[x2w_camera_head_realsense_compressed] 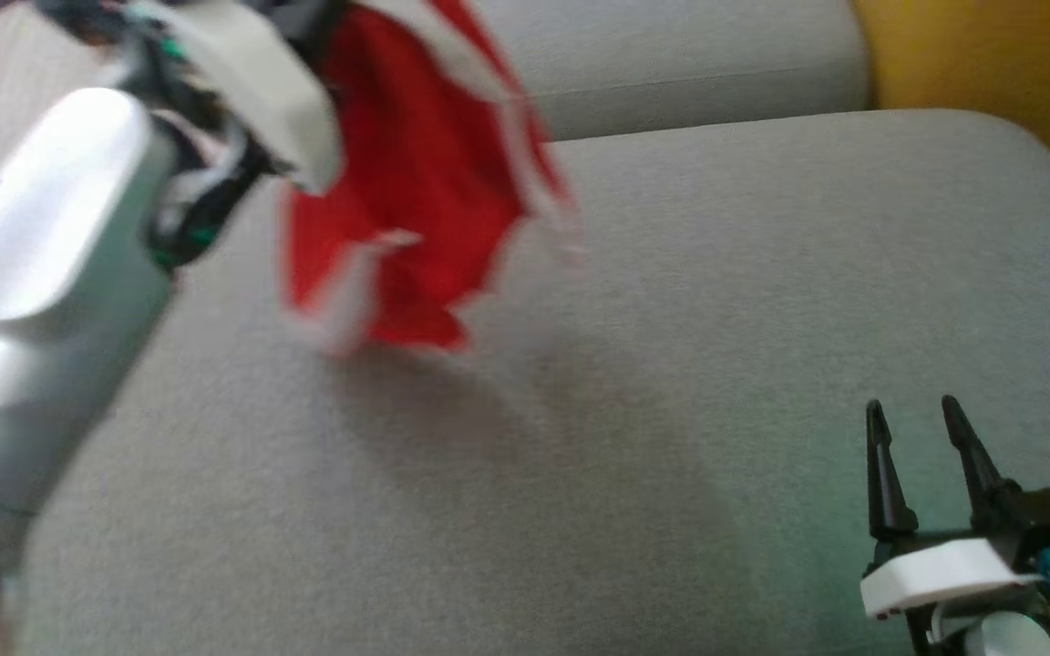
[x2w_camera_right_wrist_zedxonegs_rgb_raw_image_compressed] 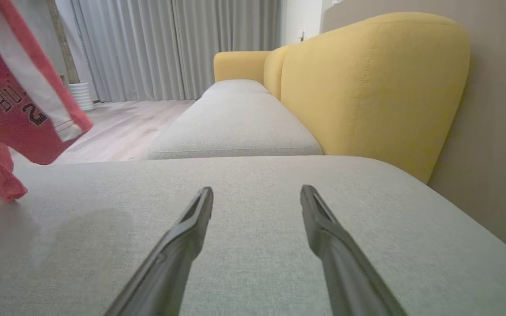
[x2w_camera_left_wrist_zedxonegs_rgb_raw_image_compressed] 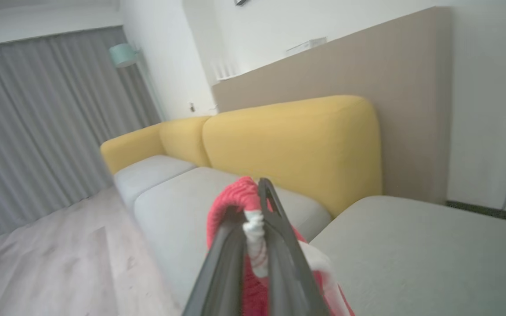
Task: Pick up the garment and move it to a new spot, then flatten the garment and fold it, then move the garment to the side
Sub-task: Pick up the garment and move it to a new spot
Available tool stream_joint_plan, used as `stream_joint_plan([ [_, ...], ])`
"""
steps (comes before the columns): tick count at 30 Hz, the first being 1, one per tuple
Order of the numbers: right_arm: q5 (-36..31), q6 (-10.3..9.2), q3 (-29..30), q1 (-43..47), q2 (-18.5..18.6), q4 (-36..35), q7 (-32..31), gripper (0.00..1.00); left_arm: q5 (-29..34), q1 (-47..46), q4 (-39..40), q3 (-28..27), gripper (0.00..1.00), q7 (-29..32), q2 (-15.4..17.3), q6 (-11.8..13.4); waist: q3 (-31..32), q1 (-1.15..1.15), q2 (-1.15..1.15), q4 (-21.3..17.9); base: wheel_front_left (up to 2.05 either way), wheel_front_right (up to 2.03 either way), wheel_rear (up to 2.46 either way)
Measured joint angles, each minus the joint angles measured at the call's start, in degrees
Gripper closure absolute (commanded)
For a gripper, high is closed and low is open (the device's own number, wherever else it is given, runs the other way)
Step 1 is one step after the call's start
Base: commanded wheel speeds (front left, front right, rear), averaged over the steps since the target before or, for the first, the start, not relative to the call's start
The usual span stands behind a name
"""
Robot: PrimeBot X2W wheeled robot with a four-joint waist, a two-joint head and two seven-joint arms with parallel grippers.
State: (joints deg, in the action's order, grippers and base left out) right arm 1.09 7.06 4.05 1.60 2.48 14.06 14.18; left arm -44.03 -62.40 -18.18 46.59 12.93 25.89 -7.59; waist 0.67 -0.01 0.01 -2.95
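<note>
1. Garment: red cloth with white trim, pinched in the left hand, whose two dark fingers are closed tight on a bunched fold of red and white fabric.
2. From that grip the garment hangs down in loose folds at the upper left of the head view, blurred, with its shadow on the grey cloth below. The right wrist view shows a white stripe and dark lettering on it.
3. The lowest corner of the garment comes down close to the seat cushion; whether it touches cannot be told.
4. The left arm's pale forearm slants up from the lower left of the head view toward the garment.
5. The right hand is at the lower right, low over the same seat cushion, its fingers spread wide apart with nothing between them. It is well apart from the garment.
6. The seat cushion is broad and grey; a second grey cushion lies beyond it.
7. A yellow backrest stands along the far side of the cushions, against a beige wall panel.
8. Past the sofa are a pale wooden floor and grey curtains.
</note>
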Motion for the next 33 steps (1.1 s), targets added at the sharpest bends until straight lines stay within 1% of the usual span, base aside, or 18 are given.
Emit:
stream_joint_plan([
  [3,0.43,0.00,0.14,0.50,0.00,0.62,0.02,0.00,-1.87,0.86,0.45,0.33,1.00,-1.94,-4.24,0.56,0.62,0.00,0.00,-1.47,0.00,0.00,0.00],
  [6,0.96,0.00,0.13,0.51,0.01,0.76,0.02,0.00,-4.07,4.35,0.37,0.36,1.00,-4.75,-7.25,1.14,0.26,0.00,0.00,-2.25,0.00,0.00,0.00],
  [7,0.96,0.00,0.13,0.51,0.01,0.76,0.02,0.00,-4.07,4.35,0.37,0.36,1.00,-4.75,-7.25,1.14,0.26,0.00,0.00,-2.25,0.00,0.00,0.00],
  [8,0.96,0.00,0.05,0.50,0.00,0.75,0.02,0.00,-4.68,6.32,-0.02,0.40,1.00,-5.76,-7.92,1.37,0.01,0.01,0.00,-2.40,0.00,0.00,0.00],
  [10,1.13,0.00,-0.01,0.48,-0.01,0.69,0.03,0.00,-6.20,11.71,-1.59,0.41,1.00,-8.12,-8.88,2.54,-0.52,0.02,0.00,-2.65,0.00,0.00,0.00],
  [12,1.53,0.00,0.09,0.48,-0.01,0.60,0.03,0.00,-7.53,17.56,-3.55,0.41,1.00,-10.49,-9.14,3.30,-1.27,0.01,0.00,-2.77,0.00,0.00,0.00],
  [15,1.53,0.00,0.22,0.45,-0.01,0.45,0.03,0.00,-8.49,25.41,-8.12,0.41,1.00,-14.35,-9.35,4.77,-2.46,0.02,0.00,-2.79,0.00,0.00,0.00],
  [18,1.52,0.00,0.31,0.42,-0.01,0.34,0.03,0.00,-9.05,31.09,-13.29,0.18,1.00,-18.41,-9.45,5.83,-3.72,0.02,0.00,-2.70,0.00,0.00,0.00],
  [21,1.37,0.00,0.40,0.24,-0.01,0.35,0.03,0.00,-11.05,34.21,-16.99,-1.03,1.00,-21.87,-10.61,6.08,-4.88,0.02,0.00,-2.43,0.00,0.00,0.00],
  [24,1.34,0.00,0.41,0.19,-0.01,0.37,0.03,0.00,-11.83,34.82,-20.01,-2.55,1.00,-24.42,-12.02,6.05,-6.00,0.02,0.00,-1.99,0.00,0.00,0.00],
  [29,0.75,0.00,0.18,-0.31,-0.01,0.37,0.03,0.00,-11.92,34.74,-23.49,-5.16,1.00,-26.40,-13.02,6.00,-7.41,0.02,0.00,-0.93,0.00,0.00,0.00],
  [30,0.75,0.00,0.14,-0.52,-0.02,0.37,0.03,0.00,-11.83,34.66,-23.97,-5.98,0.87,-26.75,-13.32,5.97,-7.57,0.02,0.00,-0.67,0.00,0.00,0.00],
  [31,0.48,0.00,0.09,-1.13,-0.01,0.44,0.03,0.00,-10.99,34.42,-24.25,-6.71,0.33,-26.89,-13.94,5.41,-7.73,0.02,0.00,-0.20,0.00,0.00,0.00],
  [32,0.33,0.00,0.01,-1.32,-0.01,0.47,0.03,0.00,-10.34,34.35,-24.38,-7.19,0.01,-27.07,-14.24,5.22,-7.70,0.02,0.00,0.03,0.00,0.00,0.00],
  [33,0.33,0.00,-0.13,-1.40,-0.02,0.59,0.03,0.00,-9.75,34.32,-24.44,-7.65,0.00,-27.21,-14.72,5.04,-7.60,0.02,0.00,0.23,0.00,0.00,0.00],
])
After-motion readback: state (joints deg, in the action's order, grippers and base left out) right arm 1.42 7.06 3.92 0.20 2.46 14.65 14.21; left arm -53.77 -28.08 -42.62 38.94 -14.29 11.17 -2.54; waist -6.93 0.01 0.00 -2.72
